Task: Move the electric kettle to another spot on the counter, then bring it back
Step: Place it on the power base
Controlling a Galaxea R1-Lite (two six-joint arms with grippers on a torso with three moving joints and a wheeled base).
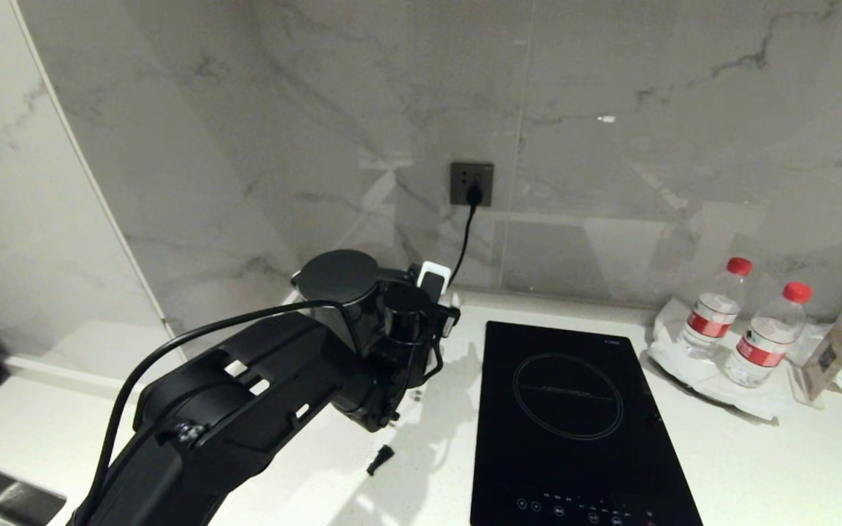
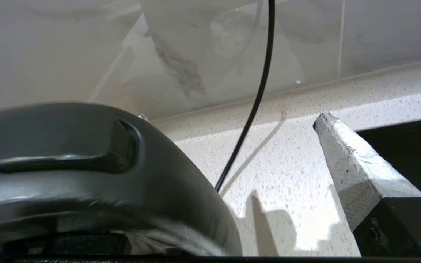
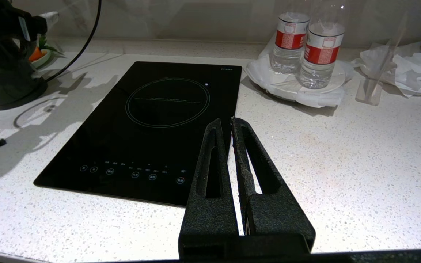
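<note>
Black arm links crowd the front of the head view and hide most of the kettle (image 1: 340,288), which stands on the counter (image 1: 757,467) near the back wall, left of the hob (image 1: 574,416), only its lid showing. At its handle, the left gripper (image 1: 432,310) has its fingers spread wide, one padded finger (image 2: 356,171) clear of the kettle and gripping nothing. Over the counter's front edge, the right gripper (image 3: 225,126) hangs with fingers together, empty.

A black glass hob (image 1: 574,424) lies flat with its touch controls along the near edge. To its right, two water bottles (image 1: 713,314) with red caps stand on a white plate over crumpled paper. A black cord (image 1: 465,241) hangs from the wall socket (image 1: 471,183).
</note>
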